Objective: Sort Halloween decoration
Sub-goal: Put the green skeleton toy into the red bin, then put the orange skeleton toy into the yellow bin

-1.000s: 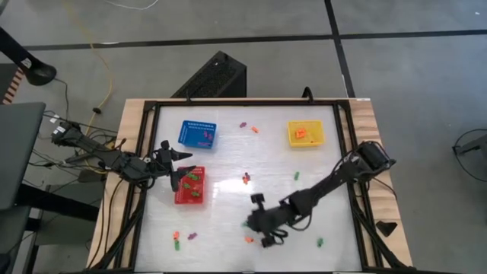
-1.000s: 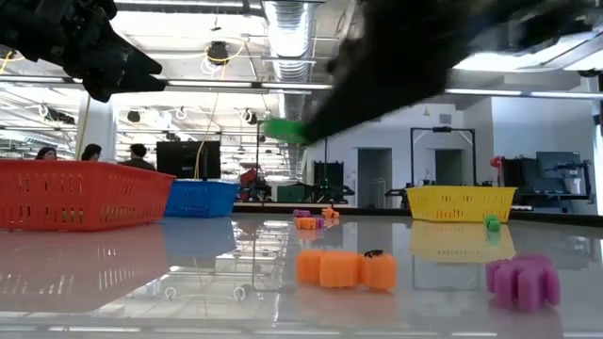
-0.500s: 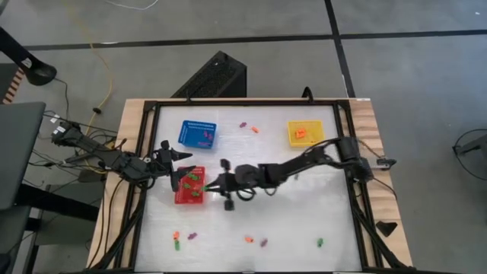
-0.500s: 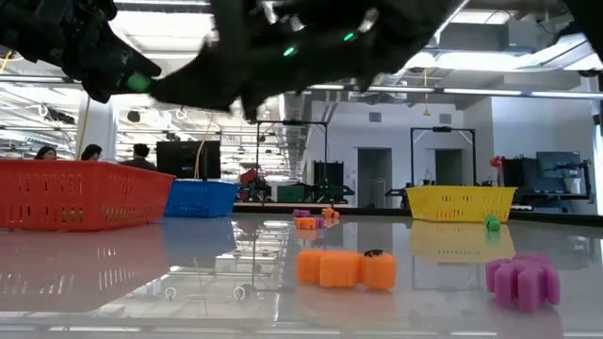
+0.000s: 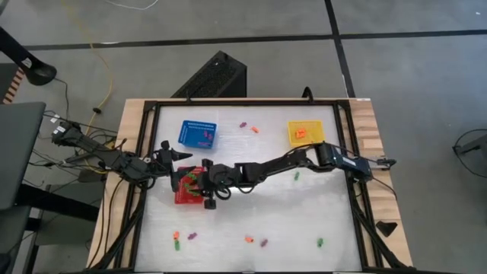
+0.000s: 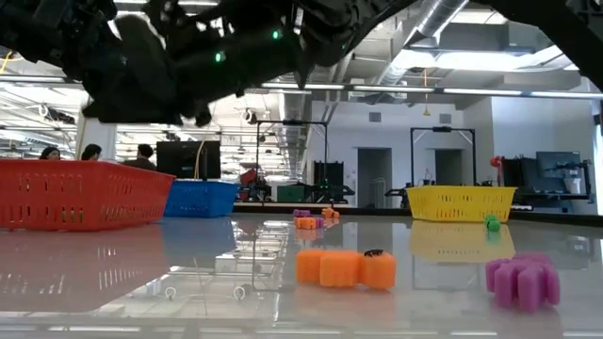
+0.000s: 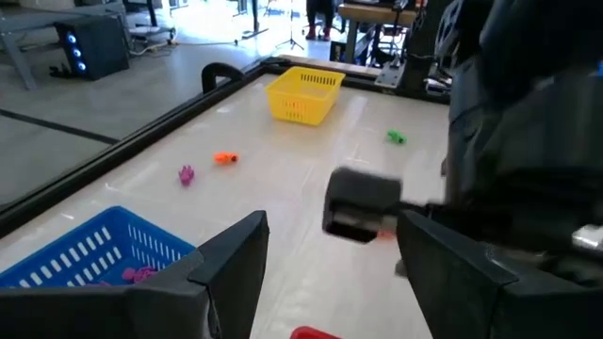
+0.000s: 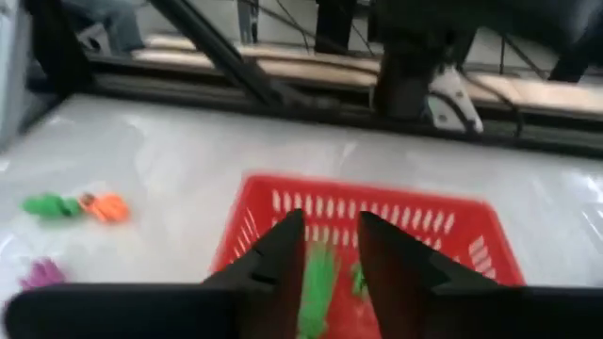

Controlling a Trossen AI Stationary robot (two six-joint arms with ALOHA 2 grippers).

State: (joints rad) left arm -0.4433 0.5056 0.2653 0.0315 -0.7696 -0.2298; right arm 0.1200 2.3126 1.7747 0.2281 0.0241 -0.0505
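Green trinket between parted fingers of right end effector, over red basket.

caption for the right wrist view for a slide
Right gripper over the red basket, a green trinket between its jaws.

Counter contents, as I see them
White counter carries blue basket, red basket, yellow basket and scattered trinkets.

Green trinket sits between my jaws above the red basket. Orange, purple and green trinkets lie scattered on the worktop; others rest inside the baskets.
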